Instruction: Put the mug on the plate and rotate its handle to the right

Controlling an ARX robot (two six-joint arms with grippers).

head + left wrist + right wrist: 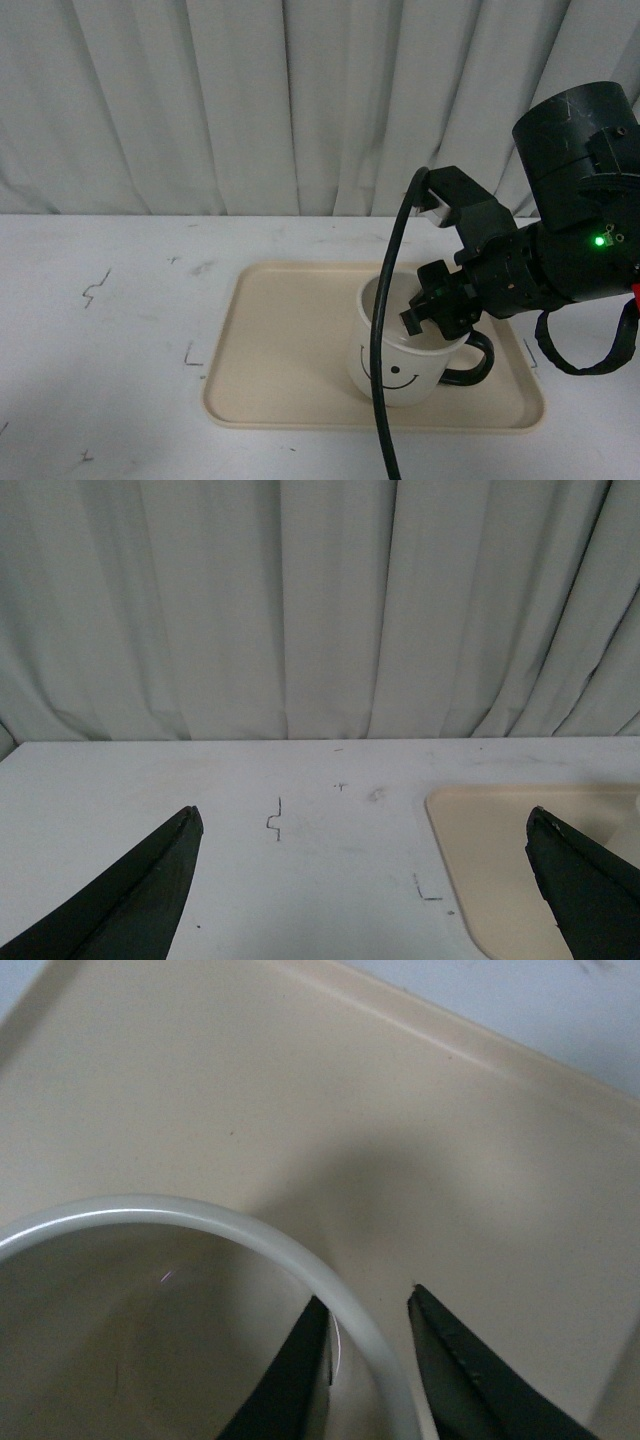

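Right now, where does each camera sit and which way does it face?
Front: on the body, facing table and curtain; shows right end effector on mug, plate.
Left wrist: on left arm, facing curtain; shows open left end effector, plate corner.
Right wrist: above mug, looking down; fingers clamp its rim.
Shared: all three show the plate.

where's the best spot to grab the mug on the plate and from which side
Grip the mug by its rim wall, coming down from above, one finger inside and one outside, as the right gripper does. It stands upright on the plate, mouth open, and the handle sticks out to the right, clear of most of the rim.
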